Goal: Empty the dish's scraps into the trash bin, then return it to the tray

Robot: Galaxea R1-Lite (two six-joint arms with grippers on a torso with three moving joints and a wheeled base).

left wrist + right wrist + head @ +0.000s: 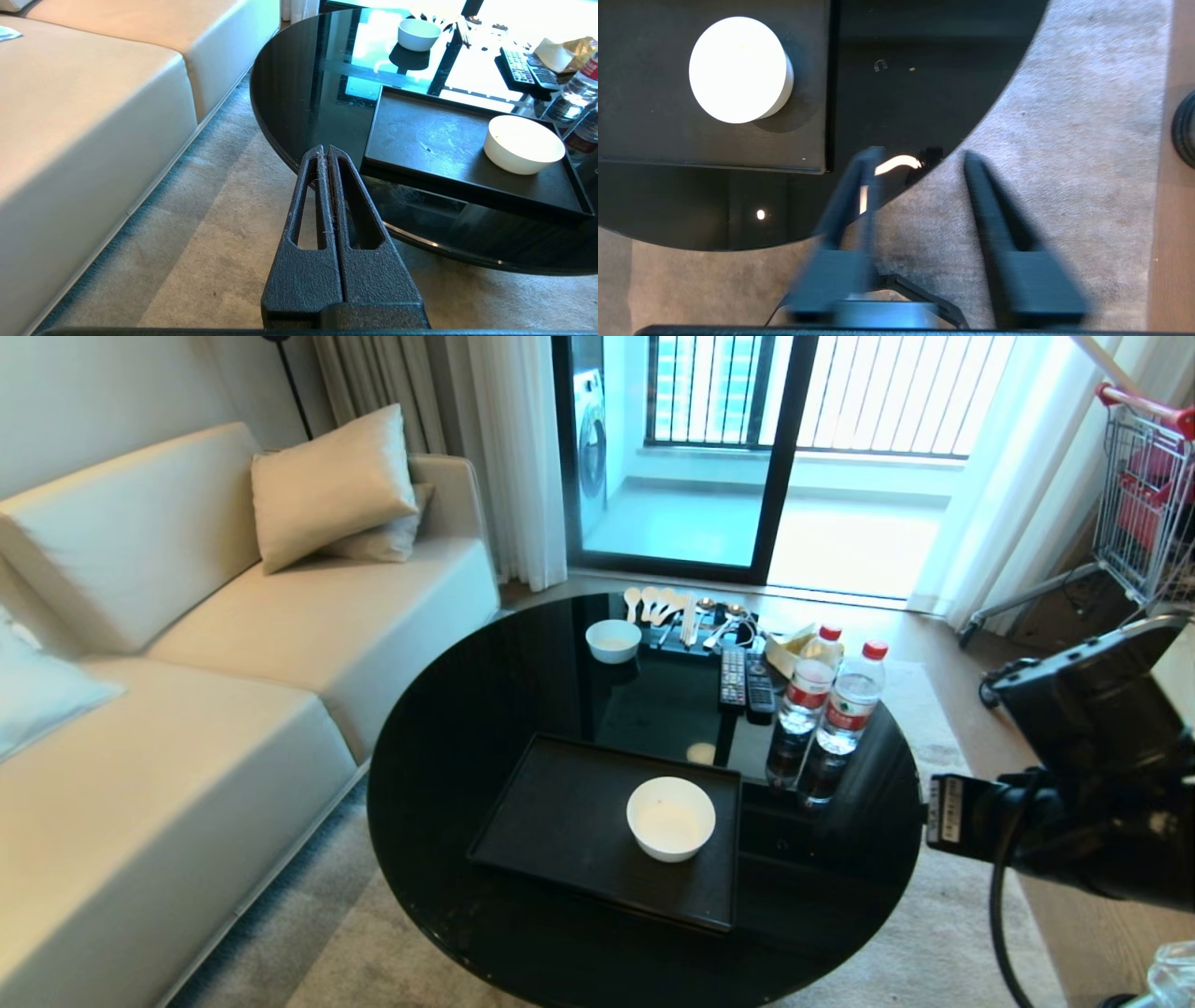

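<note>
Right gripper (pixel 920 161) open and empty, hanging over the round black table's (pixel 448 728) near edge, dish (pixel 670 818) well apart on the tray (pixel 560 812), nothing between them, water bottles (pixel 831 700) and remotes (pixel 745 679) farther back, left gripper (pixel 325 150) clenched shut by the sofa (pixel 187 709).

The right arm (pixel 1092 775) is black w/ a bulky housing, a white label w/ dark print and a black cable looping below. The left gripper (pixel 325 151) has matte black textured fingers, each w/ a long slot. The right gripper (pixel 920 161) has slim black tapering fingers.
</note>
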